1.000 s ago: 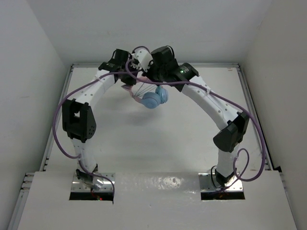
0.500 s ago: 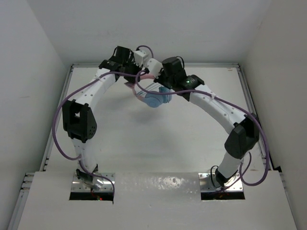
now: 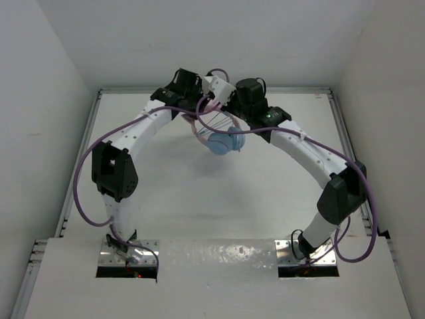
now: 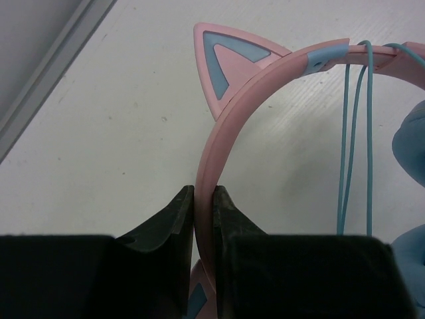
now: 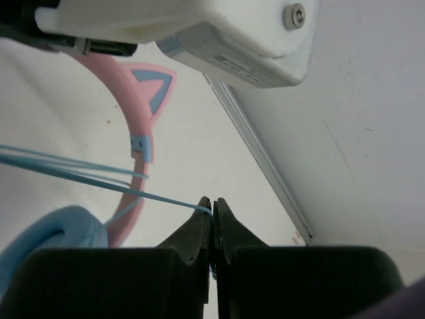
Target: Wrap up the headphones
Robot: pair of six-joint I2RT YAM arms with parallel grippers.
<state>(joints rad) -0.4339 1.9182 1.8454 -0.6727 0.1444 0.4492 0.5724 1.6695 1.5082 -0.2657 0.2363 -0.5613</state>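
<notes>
Pink headband [image 4: 247,100] of the headphones [image 3: 220,142] sits clamped between the closed fingers of the left tool [image 4: 203,194], which holds the set, seemingly lifted, over the far part of the worktop [image 3: 199,206]. The right tool [image 5: 212,203] is pinched tight on the thin blue cable [image 5: 169,199], which is drawn taut. Several strands already cross the band, so the winding looks partway done. The next move, I judge, calls for carrying the cable round the band again under steady tension without letting it slip.
</notes>
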